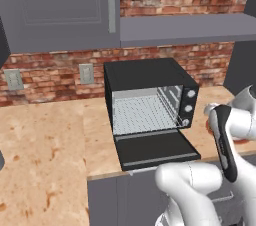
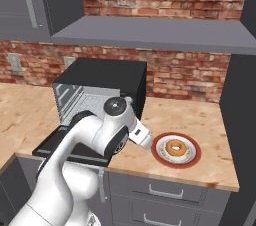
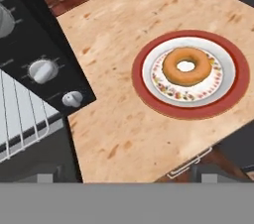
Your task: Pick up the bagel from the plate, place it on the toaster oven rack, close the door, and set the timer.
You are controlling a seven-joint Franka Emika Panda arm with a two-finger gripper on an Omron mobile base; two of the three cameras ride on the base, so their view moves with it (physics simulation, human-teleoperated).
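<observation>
bagel [image 3: 186, 66]: golden-brown
plate [image 3: 233, 77]: white, floral ring, red rim
toaster oven [image 1: 145, 73]: black
worktop [image 3: 124, 114]: mottled tan

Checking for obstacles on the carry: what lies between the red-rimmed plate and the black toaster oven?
Only bare wooden countertop separates plate from toaster oven, per hand view.

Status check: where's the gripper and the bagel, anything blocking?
Gripper open, empty, above counter short of plate. Bagel on plate. Oven door down, rack bare. Path clear.
</observation>
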